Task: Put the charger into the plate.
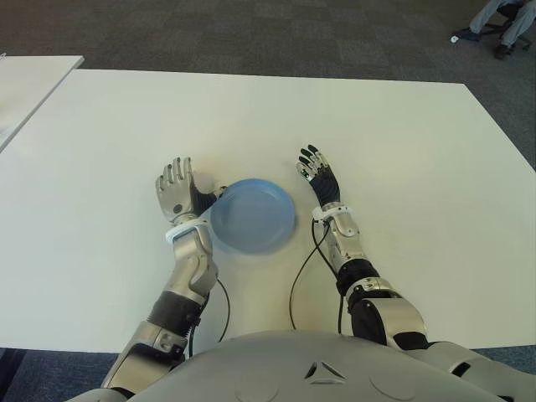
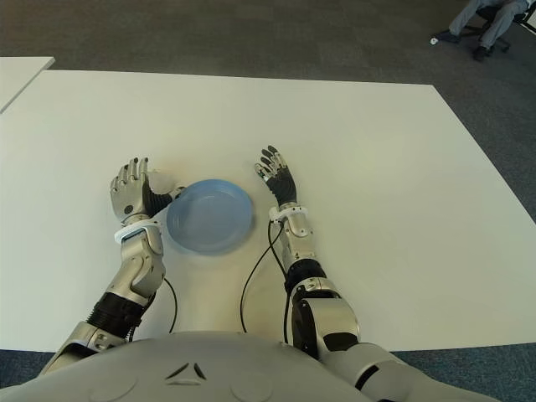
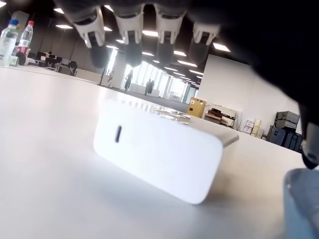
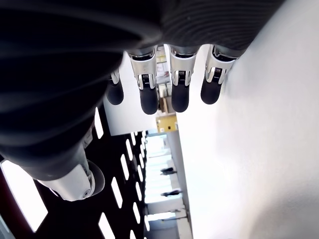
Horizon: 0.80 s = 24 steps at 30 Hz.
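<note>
- White charger (image 3: 157, 157) lying on table (image 1: 402, 151) under left hand (image 1: 176, 191), fingers spread, ungrasped.
- Blue plate (image 1: 252, 215) between both hands.
- Right hand (image 1: 319, 175) relaxed, empty.

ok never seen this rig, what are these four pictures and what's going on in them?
It is a humanoid robot with two arms, each ending in a several-fingered hand. The two wide pictures come from a stereo camera on its head, looking down at a white table. The other two come from cameras on its wrists, looking past its own fingers.

On the table lies a blue plate, with nothing in it. The left hand shows just left of the plate, fingers spread and holding nothing. Its wrist view shows a white charger lying flat on the table under those fingers, not yet grasped. In the head views the hand mostly covers it.

The right hand shows right of the plate, fingers open, also holding nothing.

A person's legs show in the far corner.
</note>
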### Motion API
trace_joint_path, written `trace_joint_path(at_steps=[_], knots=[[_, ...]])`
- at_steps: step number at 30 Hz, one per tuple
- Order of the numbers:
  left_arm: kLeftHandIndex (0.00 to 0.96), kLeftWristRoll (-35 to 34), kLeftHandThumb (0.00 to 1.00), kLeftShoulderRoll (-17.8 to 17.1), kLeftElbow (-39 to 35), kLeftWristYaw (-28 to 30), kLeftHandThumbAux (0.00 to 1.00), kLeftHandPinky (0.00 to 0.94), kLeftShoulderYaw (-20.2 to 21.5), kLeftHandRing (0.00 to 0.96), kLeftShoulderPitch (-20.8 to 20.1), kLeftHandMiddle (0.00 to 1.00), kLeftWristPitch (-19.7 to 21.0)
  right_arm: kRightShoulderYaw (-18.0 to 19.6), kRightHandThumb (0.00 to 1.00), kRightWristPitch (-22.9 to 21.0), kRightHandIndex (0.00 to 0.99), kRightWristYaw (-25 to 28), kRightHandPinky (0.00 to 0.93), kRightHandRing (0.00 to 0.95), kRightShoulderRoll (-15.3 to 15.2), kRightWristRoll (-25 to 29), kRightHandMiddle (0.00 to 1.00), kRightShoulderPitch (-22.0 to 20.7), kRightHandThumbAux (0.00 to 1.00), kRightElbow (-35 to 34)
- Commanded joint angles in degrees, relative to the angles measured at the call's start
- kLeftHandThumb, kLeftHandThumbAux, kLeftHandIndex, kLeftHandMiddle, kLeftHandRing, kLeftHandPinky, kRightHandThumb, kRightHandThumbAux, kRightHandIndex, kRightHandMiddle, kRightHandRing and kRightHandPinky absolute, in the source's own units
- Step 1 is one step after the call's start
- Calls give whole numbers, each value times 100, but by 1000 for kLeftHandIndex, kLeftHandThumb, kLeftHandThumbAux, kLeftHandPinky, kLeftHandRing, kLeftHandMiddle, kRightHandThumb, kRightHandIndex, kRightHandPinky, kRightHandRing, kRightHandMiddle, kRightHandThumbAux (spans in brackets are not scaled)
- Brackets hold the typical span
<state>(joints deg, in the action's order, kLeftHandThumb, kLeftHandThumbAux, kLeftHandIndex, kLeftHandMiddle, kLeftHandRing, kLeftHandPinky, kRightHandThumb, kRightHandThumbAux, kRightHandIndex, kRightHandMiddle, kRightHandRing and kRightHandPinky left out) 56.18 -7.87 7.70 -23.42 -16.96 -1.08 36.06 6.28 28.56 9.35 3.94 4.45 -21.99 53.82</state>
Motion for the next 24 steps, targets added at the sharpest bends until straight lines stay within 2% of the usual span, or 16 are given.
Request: trace_joint_path(at_steps=[1,24], knots=[[0,-51,170,1,47,-59,457,22,-1,0,-24,0,6,36,61,-119,73,-4,89,100,-11,48,140,150,687,180],[0,-145,168,77,-33,-216,459,49,134,0,-7,0,26,34,56,-86,68,-33,83,97,42,59,136,136,697,228]])
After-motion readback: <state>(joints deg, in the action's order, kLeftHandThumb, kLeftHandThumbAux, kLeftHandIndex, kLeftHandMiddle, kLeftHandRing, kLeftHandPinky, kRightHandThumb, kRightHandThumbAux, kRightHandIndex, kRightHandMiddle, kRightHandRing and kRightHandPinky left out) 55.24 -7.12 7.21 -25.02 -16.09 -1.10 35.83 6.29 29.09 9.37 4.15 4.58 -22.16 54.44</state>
